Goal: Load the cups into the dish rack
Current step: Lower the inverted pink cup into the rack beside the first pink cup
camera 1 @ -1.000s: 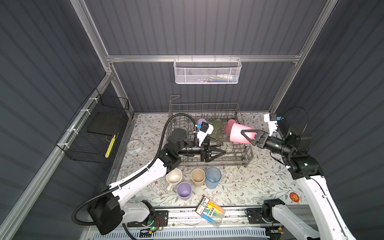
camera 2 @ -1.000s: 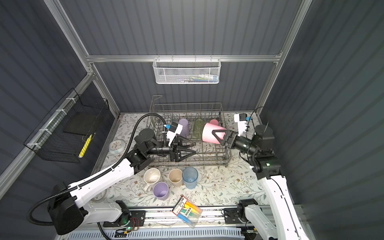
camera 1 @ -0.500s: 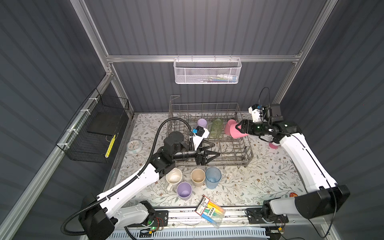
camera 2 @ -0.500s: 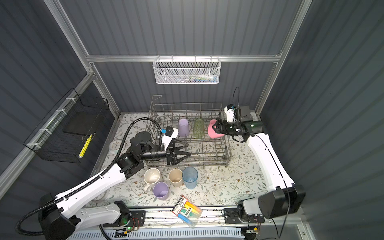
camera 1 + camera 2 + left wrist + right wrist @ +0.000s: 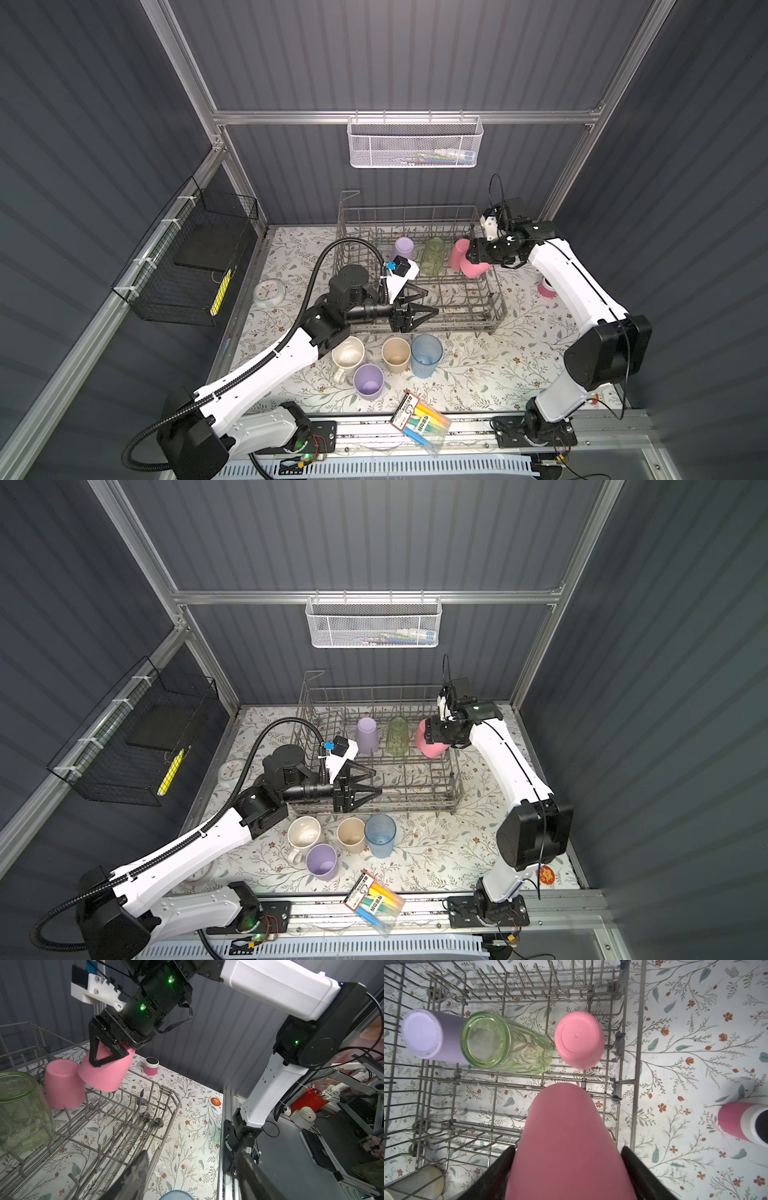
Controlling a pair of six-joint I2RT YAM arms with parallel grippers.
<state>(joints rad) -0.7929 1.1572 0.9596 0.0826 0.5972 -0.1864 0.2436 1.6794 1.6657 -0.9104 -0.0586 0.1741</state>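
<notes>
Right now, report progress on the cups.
Done: lilac cup, green tumbler, pink cup inverted in the rack. In hand: right gripper holds second pink cup over it. Remaining: mug, beige cup, second lilac cup and blue cup on the table; left gripper open.

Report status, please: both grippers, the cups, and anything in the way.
Left gripper open, empty, over dish rack front. Right gripper shut on held pink cup, tilted over rack's right end. Racked pink cup close beside it.
</notes>
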